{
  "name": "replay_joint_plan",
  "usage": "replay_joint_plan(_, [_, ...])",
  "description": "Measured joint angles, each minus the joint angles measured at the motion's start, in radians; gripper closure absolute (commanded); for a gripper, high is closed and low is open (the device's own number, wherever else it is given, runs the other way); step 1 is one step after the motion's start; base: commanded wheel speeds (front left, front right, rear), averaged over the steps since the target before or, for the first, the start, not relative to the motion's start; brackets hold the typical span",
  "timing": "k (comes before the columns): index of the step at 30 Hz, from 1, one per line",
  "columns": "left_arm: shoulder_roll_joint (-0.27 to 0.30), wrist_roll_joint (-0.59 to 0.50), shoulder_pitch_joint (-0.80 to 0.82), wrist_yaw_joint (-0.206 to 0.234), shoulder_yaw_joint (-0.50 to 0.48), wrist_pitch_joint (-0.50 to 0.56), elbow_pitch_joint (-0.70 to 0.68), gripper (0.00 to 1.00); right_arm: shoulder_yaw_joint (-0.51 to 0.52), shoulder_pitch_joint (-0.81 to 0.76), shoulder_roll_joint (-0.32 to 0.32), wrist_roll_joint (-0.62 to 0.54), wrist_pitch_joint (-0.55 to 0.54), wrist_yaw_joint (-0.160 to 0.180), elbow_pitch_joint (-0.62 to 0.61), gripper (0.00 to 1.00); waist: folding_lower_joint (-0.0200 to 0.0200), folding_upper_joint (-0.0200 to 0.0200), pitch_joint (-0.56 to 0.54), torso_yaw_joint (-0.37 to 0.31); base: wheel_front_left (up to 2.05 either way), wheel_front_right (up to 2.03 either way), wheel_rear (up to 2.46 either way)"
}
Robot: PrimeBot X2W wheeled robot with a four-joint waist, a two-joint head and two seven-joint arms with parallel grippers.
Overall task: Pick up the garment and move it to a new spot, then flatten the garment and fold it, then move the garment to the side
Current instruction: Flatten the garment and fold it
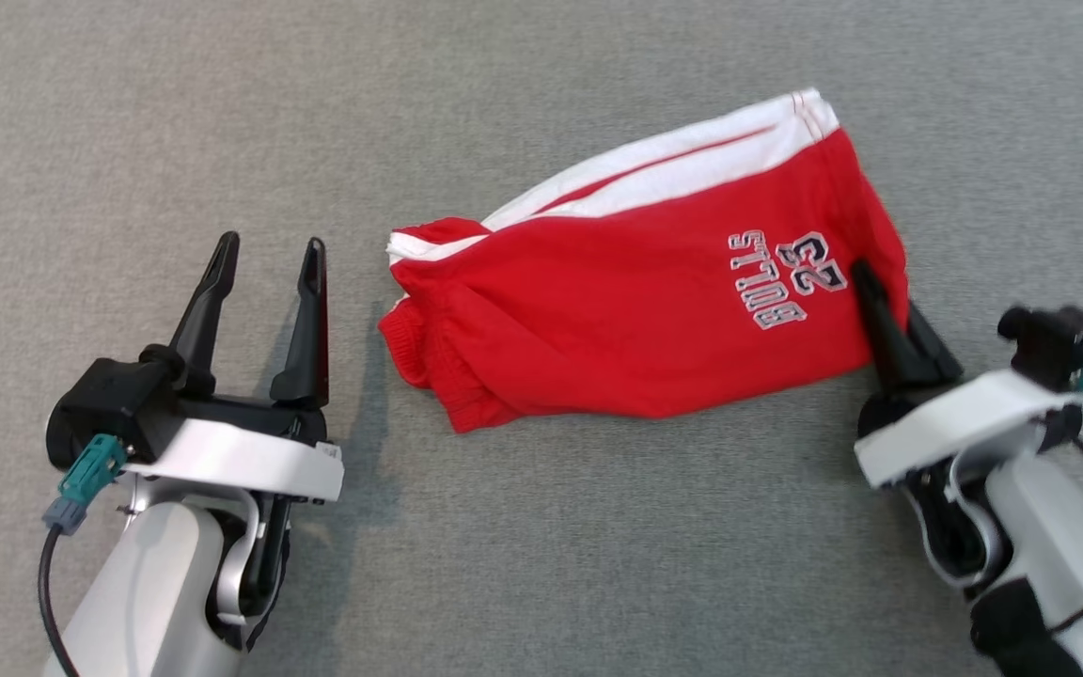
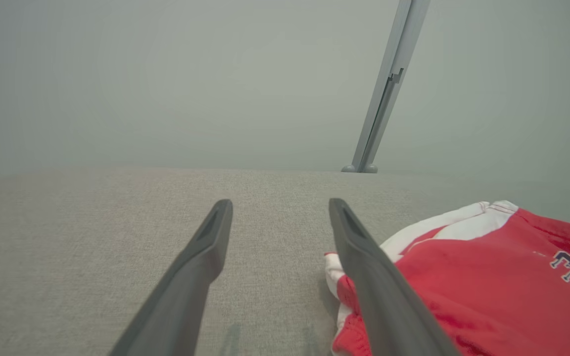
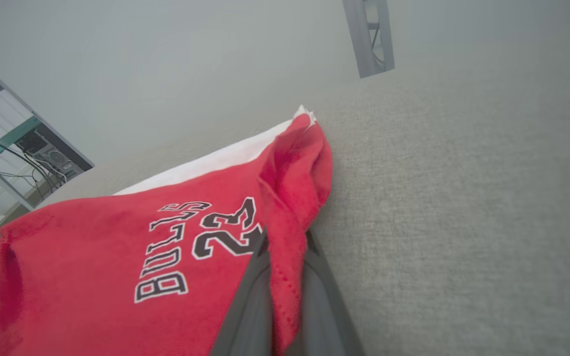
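1. A pair of red soft knit shorts, with white side stripes and a "BULLS 23" print, lies folded double on a grey, fabric-covered worktop, in the middle of the head view.
2. The right gripper is clenched on the shorts' right-hand edge, just beside the print. The right wrist view shows red cloth pinched between its two dark fingers.
3. The left gripper is released, with its fingers spread wide. It sits just beside the gathered waistband end and does not touch it.
4. The shorts look light, limp and not slippery. They will likely sag and bunch if lifted from one point.
5. A hold at both ends, on the thicker hem and the waistband, should keep the layers together.
6. The long axis runs left to right across the head view, with the right end tilted slightly away from the robot. The waistband points left, the leg hem right, and the white stripes lie along the far edge.
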State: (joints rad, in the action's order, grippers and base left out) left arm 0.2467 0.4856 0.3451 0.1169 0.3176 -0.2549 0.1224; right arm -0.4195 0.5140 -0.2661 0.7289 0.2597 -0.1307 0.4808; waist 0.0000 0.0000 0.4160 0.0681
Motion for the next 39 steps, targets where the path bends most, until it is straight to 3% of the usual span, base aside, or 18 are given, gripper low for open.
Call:
replay_joint_plan(10, [0.024, 0.011, -0.062, 0.026, -0.01, 0.028, -0.041, 0.0, 0.172, -0.226, 0.119, -0.068, 0.005, 0.0, -0.085, 1.0, 0.0, 0.0, -0.053, -0.07, 0.0, 0.0, 0.0])
replay_joint_plan(19, [0.036, 0.016, -0.077, 0.042, -0.009, 0.052, -0.074, 0.0, 0.224, -0.241, 0.14, -0.146, 0.004, 0.0, -0.089, 1.0, 0.0, 0.0, -0.066, -0.084, 0.0, 0.0, 0.0])
replay_joint_plan(23, [0.039, 0.018, -0.078, 0.043, -0.009, 0.054, -0.08, 0.0, 0.165, -0.202, 0.144, -0.212, 0.004, 0.0, -0.16, 1.0, 0.0, 0.0, -0.068, -0.085, 0.0, 0.0, 0.0])
replay_joint_plan(31, [0.03, 0.022, -0.079, 0.042, 0.007, 0.057, -0.079, 0.0, -0.074, -0.105, 0.174, -0.292, -0.089, 0.0, -0.343, 1.0, 0.0, 0.0, -0.075, -0.057, 0.0, 0.0, 0.0])
replay_joint_plan(34, [0.022, 0.026, -0.073, 0.038, 0.012, 0.052, -0.073, 0.0, -0.144, -0.092, 0.187, -0.283, -0.133, 0.0, -0.347, 1.0, 0.0, 0.0, -0.073, -0.036, 0.0, 0.0, 0.0])
replay_joint_plan(39, [0.008, 0.031, -0.07, 0.033, 0.021, 0.043, -0.058, 0.0, -0.248, -0.078, 0.195, -0.242, -0.169, 0.0, -0.254, 1.0, 0.0, 0.0, -0.065, -0.002, 0.0, 0.0, 0.0])
